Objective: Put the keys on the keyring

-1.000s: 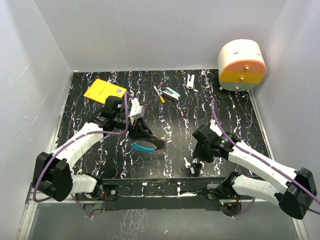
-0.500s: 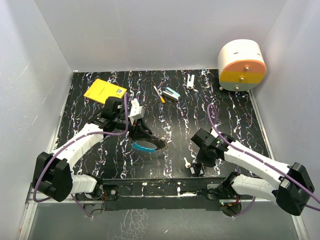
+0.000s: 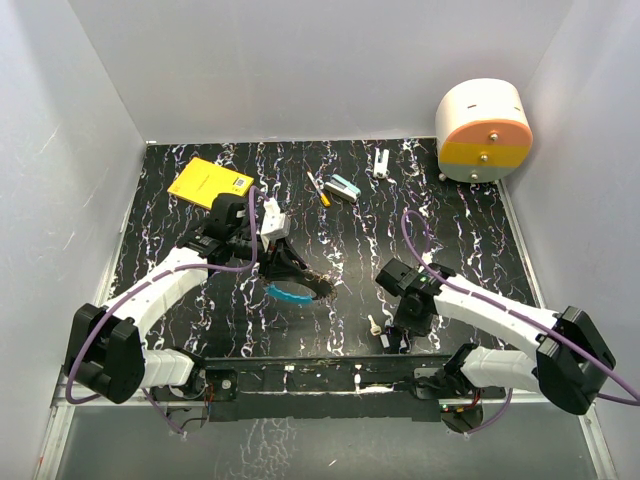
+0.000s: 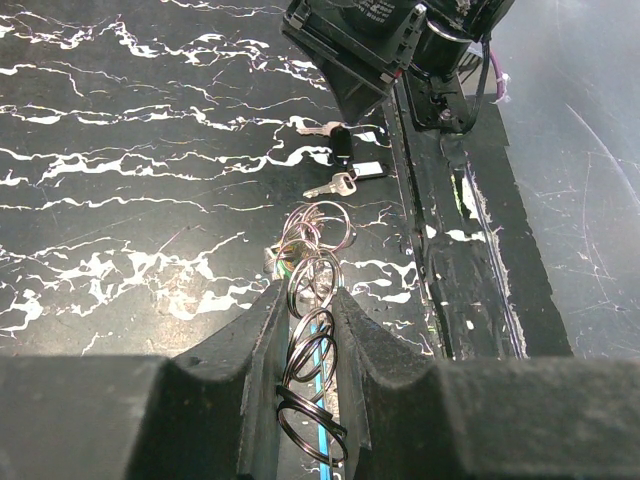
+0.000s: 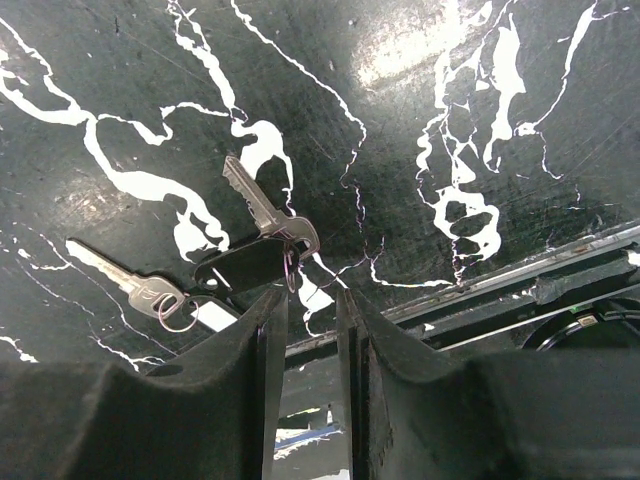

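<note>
left gripper (image 4: pixel 304 325) raised over the table (image 3: pixel 480 230), clamped on the keyring (image 3: pixel 290 295). right gripper (image 5: pixel 304 310) pitched down at the keys (image 5: pixel 258 210) by the near edge; fingers nearly together, can't tell if gripping, contact hidden

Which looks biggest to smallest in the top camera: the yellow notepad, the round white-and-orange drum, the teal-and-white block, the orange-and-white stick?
1. round white-and-orange drum
2. yellow notepad
3. teal-and-white block and orange-and-white stick: too alike to rank; the stick is longer, the block wider.
</note>
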Controlling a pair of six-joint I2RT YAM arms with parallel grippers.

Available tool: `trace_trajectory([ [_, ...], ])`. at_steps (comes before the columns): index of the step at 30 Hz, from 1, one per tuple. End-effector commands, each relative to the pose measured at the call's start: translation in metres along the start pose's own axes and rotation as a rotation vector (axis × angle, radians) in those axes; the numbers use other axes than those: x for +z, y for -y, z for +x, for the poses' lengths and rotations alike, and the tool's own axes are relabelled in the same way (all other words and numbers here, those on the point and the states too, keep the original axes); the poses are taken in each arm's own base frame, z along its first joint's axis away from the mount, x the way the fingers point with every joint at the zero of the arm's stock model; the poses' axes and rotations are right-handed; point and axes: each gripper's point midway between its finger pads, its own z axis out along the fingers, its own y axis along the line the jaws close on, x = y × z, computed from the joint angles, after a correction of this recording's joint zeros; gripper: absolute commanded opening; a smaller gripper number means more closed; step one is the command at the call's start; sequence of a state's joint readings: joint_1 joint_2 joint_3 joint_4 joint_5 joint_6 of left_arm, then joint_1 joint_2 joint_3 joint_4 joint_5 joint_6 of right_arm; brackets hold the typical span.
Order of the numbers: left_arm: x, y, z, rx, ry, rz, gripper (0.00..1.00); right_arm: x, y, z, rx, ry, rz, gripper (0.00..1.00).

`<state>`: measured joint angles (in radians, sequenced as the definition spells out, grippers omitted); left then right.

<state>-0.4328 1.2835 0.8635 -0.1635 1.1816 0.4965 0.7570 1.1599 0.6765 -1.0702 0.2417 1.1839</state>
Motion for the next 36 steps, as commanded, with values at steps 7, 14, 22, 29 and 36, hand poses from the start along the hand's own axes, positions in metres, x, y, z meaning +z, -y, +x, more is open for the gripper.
trace_trajectory([
  [7,-0.001,0.012,-0.011,0.049,0.038,0.036,0.0,-0.004,-0.018,-0.013,0.024,0.042,-0.049,0.3],
  [14,0.0,0.011,-0.011,0.051,0.035,0.032,0.0,0.006,-0.02,-0.007,0.005,0.015,-0.031,0.26],
  [22,0.0,0.01,-0.011,0.051,0.034,0.032,0.0,0.002,-0.015,-0.011,0.013,0.038,-0.023,0.08],
  [29,0.0,0.008,-0.015,0.052,0.041,0.03,0.0,-0.009,-0.021,-0.015,0.013,0.051,-0.077,0.08],
  [36,-0.001,0.008,-0.018,0.077,0.037,0.033,0.0,-0.065,-0.068,-0.037,-0.014,0.129,-0.402,0.08],
])
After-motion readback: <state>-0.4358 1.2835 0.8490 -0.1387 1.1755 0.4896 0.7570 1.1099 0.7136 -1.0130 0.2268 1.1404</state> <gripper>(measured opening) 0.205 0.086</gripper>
